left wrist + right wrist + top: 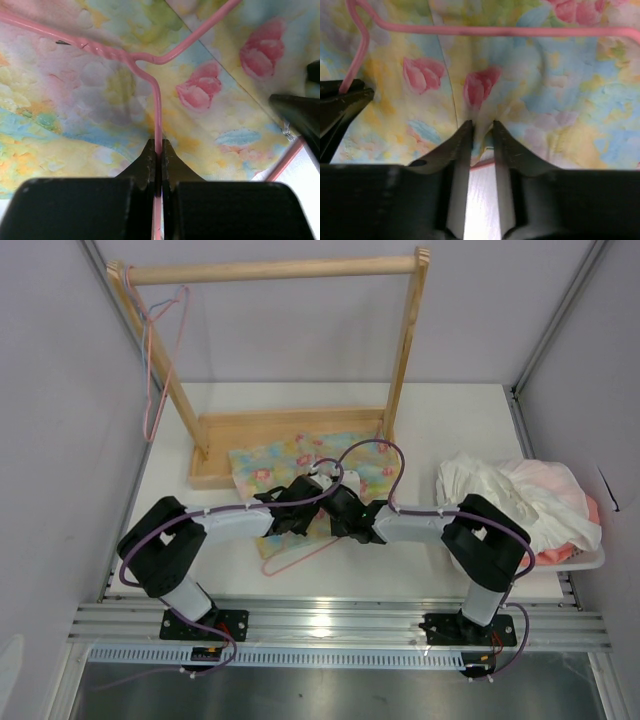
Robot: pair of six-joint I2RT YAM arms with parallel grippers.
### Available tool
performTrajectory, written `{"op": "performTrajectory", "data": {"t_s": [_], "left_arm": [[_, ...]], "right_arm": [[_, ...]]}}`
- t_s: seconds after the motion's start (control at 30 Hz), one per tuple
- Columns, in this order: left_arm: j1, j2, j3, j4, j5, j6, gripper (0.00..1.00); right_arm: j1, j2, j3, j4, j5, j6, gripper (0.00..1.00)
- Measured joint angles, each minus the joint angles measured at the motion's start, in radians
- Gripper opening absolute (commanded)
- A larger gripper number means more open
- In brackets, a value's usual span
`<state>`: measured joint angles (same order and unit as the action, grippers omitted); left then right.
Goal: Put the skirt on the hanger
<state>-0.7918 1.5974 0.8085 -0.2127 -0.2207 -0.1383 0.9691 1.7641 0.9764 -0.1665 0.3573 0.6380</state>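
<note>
The pastel flowered skirt (285, 458) lies flat on the table with its far part over the rack's base. The pink hanger (300, 555) lies partly over it, one corner sticking out toward the near edge. My left gripper (297, 508) is shut on the hanger's neck wire (157, 100), which runs straight up from between the jaws (158, 145) to the twisted joint, with skirt (75, 90) beneath. My right gripper (345, 512) is beside it at the skirt's near hem. In the right wrist view its jaws (481, 127) pinch a raised fold of skirt (560, 85), under the hanger's bar (495, 31).
A wooden clothes rack (405, 350) stands at the back, its base board (280, 425) under the skirt's far part. Spare thin hangers (152, 350) hang at the rack's left end. A heap of white and pink clothes (520, 500) fills a basket at the right.
</note>
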Motion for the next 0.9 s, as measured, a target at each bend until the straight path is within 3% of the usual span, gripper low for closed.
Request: {"op": "performTrajectory", "data": {"t_s": [0.07,0.17,0.4,0.7,0.9], "left_arm": [[0.002,0.000,0.001,0.000,0.006,0.001,0.00],[0.003,0.000,0.002,-0.002,0.009,0.007,0.00],[-0.007,0.000,0.002,0.003,0.004,0.008,0.00],[-0.024,0.000,0.003,0.053,-0.018,0.007,0.00],[-0.024,0.000,0.002,0.089,-0.041,0.006,0.00]], "right_arm": [[0.000,0.006,0.000,0.015,0.004,0.013,0.11],[0.000,0.005,-0.001,0.020,0.002,0.026,0.06],[-0.008,-0.035,-0.001,-0.062,-0.021,0.037,0.02],[-0.114,-0.266,0.004,-0.220,-0.151,0.024,0.02],[-0.162,-0.323,0.003,-0.277,-0.211,0.005,0.01]]}}
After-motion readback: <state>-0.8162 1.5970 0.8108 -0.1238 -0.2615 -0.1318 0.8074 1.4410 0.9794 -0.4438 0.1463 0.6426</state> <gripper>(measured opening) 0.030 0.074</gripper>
